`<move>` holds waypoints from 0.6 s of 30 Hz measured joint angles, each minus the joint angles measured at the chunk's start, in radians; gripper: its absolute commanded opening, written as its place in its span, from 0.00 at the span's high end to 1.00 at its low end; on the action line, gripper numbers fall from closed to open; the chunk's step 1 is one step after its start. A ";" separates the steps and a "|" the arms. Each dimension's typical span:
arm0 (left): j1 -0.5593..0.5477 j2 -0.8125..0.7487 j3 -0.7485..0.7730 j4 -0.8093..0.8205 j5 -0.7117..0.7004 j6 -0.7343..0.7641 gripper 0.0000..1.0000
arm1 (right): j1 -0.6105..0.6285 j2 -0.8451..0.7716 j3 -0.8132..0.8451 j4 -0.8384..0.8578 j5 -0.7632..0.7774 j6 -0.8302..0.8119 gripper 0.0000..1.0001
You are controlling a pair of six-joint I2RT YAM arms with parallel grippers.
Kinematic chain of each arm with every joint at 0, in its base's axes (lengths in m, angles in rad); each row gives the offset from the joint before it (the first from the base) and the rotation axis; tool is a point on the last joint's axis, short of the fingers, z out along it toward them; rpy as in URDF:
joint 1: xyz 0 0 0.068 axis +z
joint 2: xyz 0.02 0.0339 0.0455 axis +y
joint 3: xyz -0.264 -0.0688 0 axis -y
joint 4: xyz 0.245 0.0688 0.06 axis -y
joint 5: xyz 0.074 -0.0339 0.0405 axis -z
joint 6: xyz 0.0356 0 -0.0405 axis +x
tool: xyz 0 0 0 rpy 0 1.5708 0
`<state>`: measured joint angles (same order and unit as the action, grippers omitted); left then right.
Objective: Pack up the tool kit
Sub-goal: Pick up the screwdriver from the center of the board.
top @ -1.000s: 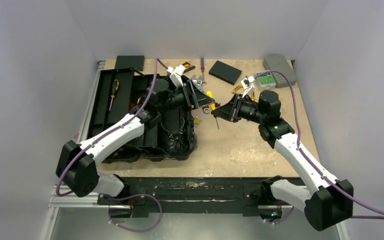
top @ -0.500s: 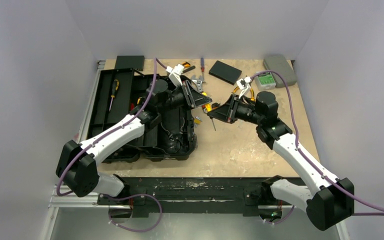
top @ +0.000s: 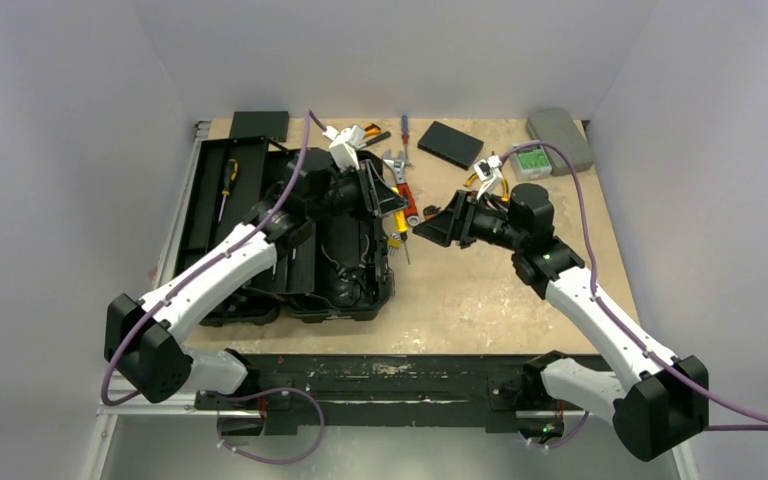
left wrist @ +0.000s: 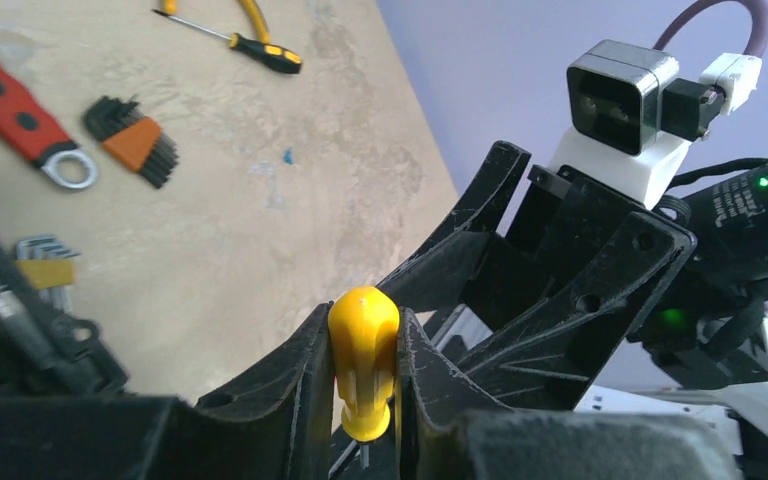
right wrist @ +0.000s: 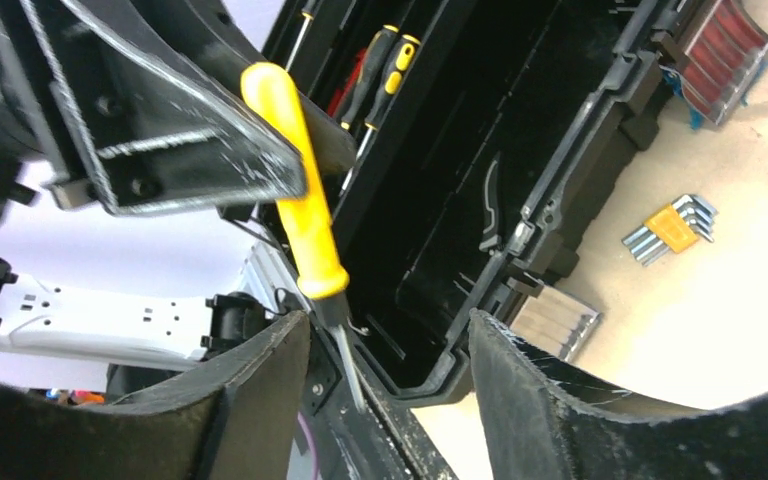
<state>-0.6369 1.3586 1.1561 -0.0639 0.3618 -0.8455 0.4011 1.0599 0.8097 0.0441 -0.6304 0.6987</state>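
Tool kit (top: pixel 360 305) open, hex keys (right wrist: pixel 672 228) and wrench (left wrist: pixel 10 105) just beside.

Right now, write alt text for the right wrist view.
The left gripper clamps a yellow-handled screwdriver, its shaft reaching down, clear of the open right gripper. Behind lies the open black toolbox, with a hex key set on the table.

Got the toolbox (top: pixel 350 290) left of centre — loose tools (top: pixel 407 200) just right, flat box (top: pixel 450 145) and case (top: pixel 560 138) upper right.
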 measured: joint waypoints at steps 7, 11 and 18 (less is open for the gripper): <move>0.060 -0.045 0.122 -0.300 -0.048 0.173 1.00 | 0.000 -0.002 0.000 -0.066 0.066 -0.053 0.25; 0.081 -0.056 0.156 -0.424 -0.093 0.243 1.00 | 0.000 -0.003 0.000 -0.106 0.103 -0.082 0.17; 0.113 -0.057 0.157 -0.541 -0.136 0.307 1.00 | 0.000 -0.021 -0.020 -0.150 0.163 -0.119 0.14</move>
<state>-0.5240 1.3014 1.3128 -0.6052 0.2256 -0.5385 0.4011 1.0389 0.7898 -0.1062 -0.4679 0.5793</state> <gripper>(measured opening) 0.200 0.857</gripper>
